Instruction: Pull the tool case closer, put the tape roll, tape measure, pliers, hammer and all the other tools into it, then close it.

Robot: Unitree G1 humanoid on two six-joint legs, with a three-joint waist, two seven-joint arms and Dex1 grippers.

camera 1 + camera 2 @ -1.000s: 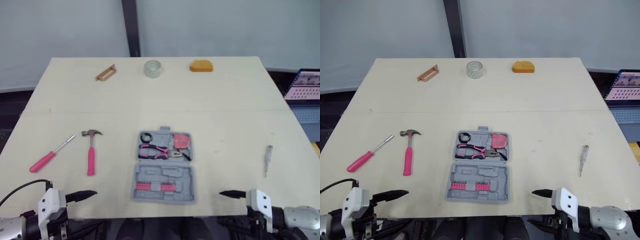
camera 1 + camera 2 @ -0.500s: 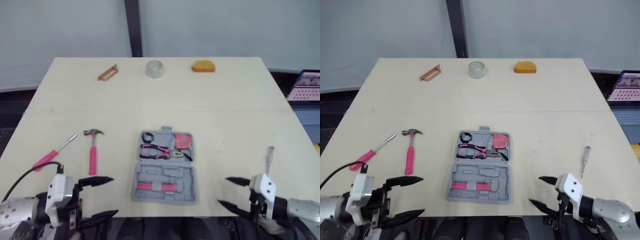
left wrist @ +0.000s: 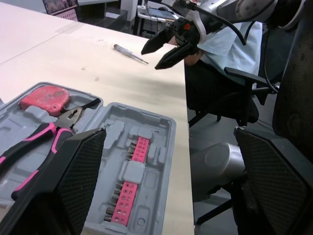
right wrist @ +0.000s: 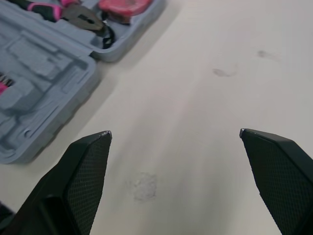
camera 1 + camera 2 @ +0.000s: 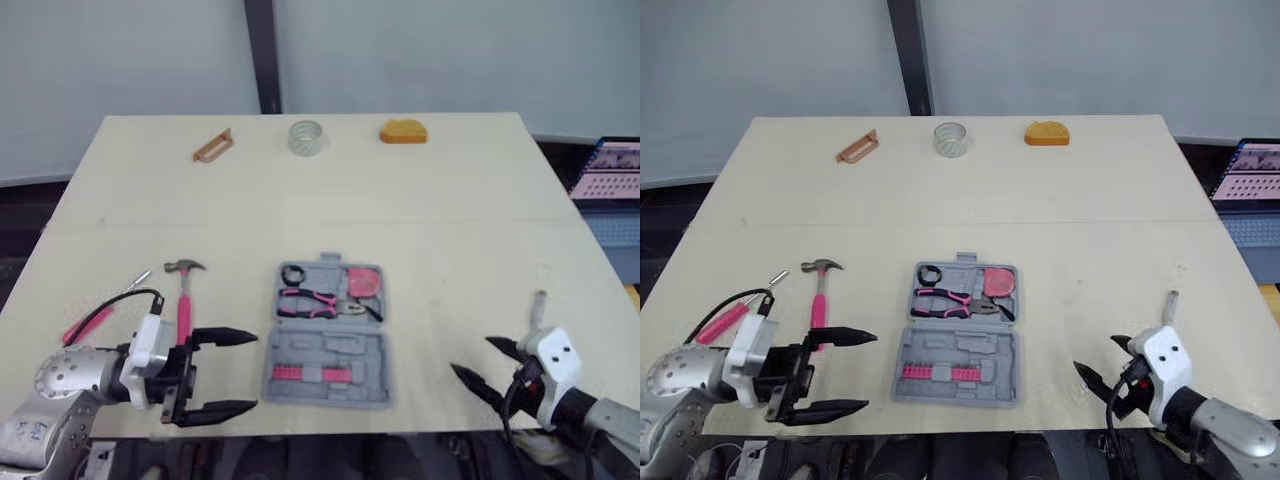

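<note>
Jaws gape wide, empty, as left gripper [image 5: 252,371] and right gripper [image 5: 470,355] hover low, flanking the open tool case [image 5: 325,340].

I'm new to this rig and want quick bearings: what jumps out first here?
An open grey tool case lies in the middle of the table near the front edge, with pink-handled pliers inside. A pink hammer and pink screwdriver lie to its left, and the left gripper and right gripper, both open, flank the case.
</note>
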